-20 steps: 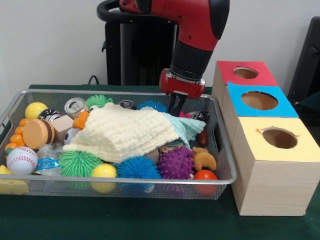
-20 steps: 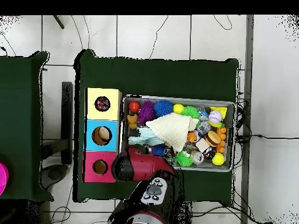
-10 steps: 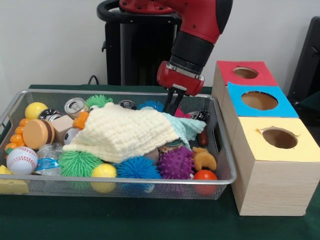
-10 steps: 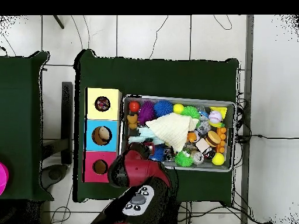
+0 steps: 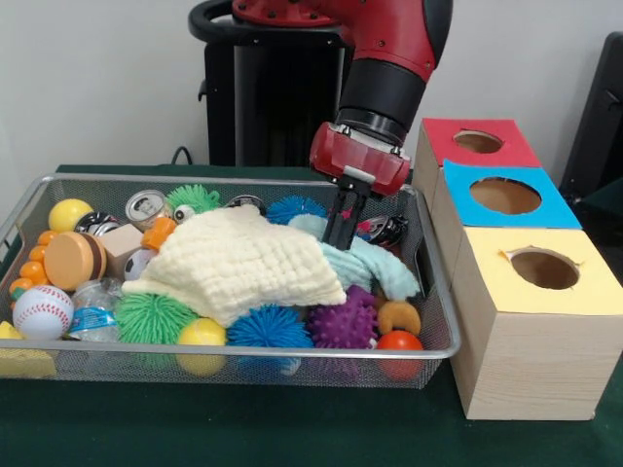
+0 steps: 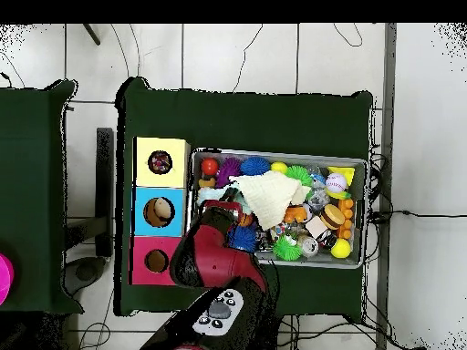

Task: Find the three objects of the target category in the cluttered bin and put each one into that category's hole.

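A wire basket (image 5: 243,348) holds a cream cloth (image 5: 238,263) draped over a heap of toys, with a teal cloth (image 5: 380,268) beside it at the right. My gripper (image 5: 341,233) points down at the teal cloth's upper edge. Its fingers are together and their tips are sunk in the fabric. Around the cloths lie spiky balls in purple (image 5: 343,326), blue (image 5: 270,328) and green (image 5: 156,318), a red ball (image 5: 399,342) and a tan ring-shaped toy (image 5: 399,316). In the overhead view the gripper's fingers show past my arm's end; the cream cloth (image 6: 269,191) shows in the basket (image 6: 365,164).
A wooden box right of the basket has a red hole (image 5: 477,142), a blue hole (image 5: 504,196) and a yellow hole (image 5: 544,268). A baseball (image 5: 42,311), a burger toy (image 5: 73,260), cans (image 5: 148,207) and a yellow ball (image 5: 70,214) fill the basket's left end.
The gripper has come forward and higher in the basket. The teal cloth is stretched toward the front right corner, covering the croissant-like toy more, and the cream cloth has shifted with it.
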Motion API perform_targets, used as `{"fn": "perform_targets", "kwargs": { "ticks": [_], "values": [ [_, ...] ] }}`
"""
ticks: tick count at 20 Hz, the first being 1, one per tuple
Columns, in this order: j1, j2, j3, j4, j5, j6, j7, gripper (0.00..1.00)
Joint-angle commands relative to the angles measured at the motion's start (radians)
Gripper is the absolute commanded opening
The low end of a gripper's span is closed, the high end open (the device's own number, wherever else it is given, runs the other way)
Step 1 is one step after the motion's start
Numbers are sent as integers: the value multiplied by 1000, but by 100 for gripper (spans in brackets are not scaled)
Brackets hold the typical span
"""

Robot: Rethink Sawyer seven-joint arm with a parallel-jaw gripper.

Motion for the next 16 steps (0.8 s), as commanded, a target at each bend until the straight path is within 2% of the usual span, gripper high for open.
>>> {"fn": "perform_targets", "kwargs": {
  "ticks": [1, 3, 4, 6, 9, 12, 16],
  "values": [
    [-22, 85, 122, -61, 140, -142, 293, 0],
    [-6, 106, 100, -80, 182, -35, 224, 0],
    [10, 127, 79, -102, 211, 64, 173, 0],
    [57, 179, 15, -135, 308, 195, 116, 0],
    [83, 212, -33, -158, 361, 268, 100, 0],
    [87, 206, -52, -164, 350, 290, 116, 0],
    [39, 129, 1, -126, 229, 341, 110, 0]
  ]
}}
